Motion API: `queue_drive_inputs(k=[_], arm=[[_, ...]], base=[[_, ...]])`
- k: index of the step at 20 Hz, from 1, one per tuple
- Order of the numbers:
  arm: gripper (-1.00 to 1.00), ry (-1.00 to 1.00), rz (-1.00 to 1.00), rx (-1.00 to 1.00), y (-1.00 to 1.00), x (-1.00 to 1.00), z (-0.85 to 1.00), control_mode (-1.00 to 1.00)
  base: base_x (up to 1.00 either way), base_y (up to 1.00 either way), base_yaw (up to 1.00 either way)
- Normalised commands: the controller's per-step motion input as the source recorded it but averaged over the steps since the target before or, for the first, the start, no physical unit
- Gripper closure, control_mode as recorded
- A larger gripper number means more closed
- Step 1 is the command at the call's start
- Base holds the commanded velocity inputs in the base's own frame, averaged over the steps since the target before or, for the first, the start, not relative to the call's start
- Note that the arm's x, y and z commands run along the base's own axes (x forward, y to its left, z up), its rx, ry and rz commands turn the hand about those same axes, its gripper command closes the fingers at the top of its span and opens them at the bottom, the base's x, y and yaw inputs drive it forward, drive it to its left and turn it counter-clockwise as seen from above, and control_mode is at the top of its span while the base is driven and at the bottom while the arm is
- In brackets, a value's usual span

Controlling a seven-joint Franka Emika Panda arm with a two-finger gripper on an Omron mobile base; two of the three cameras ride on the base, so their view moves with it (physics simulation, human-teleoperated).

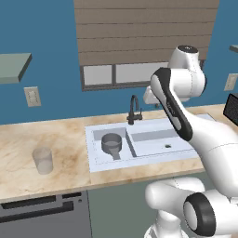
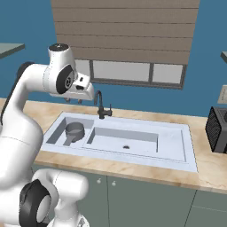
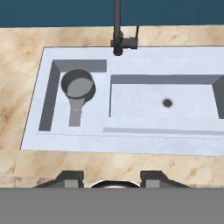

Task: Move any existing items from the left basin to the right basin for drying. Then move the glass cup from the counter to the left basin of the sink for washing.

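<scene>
Left base view: you are seeing the saucepan (image 1: pixel 111 142) sitting in the left basin (image 1: pixel 98 136), left of the faucet (image 1: pixel 134 109), with its handle pointing toward the counter's (image 1: pixel 56 139) front edge.

Right base view: the gripper (image 2: pixel 80 100) is hovering above the sink (image 2: pixel 186 146), left of the faucet.

Hand view: the fingertips (image 3: pixel 70 178) are standing apart, gripping nothing; the saucepan is lying ahead and left, below the gripper.

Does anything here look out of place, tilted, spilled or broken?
Nothing stands out. The saucepan sits upright in the left basin, handle toward the counter's front edge. The glass cup stands upright on the counter, left of the sink. No spill or damage shows.
</scene>
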Motion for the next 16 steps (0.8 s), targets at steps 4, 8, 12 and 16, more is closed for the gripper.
queue_drive_inputs(k=[4, 8, 12, 16], arm=[[-1.00, -0.05, 0.00, 0.00, 0.07, -0.12, 0.00, -1.00], [-1.00, -0.02, 0.00, -0.01, 0.23, -0.31, 0.00, -1.00], [-1.00, 0.00, 0.00, -0.04, 0.33, -0.25, 0.00, -1.00], [-1.00, 0.00, 0.00, -0.05, 0.33, -0.19, 0.00, -1.00]], base=[[0.00, 0.00, 0.00], [0.00, 0.00, 0.00], [0.00, 0.00, 0.00], [0.00, 0.00, 0.00]])
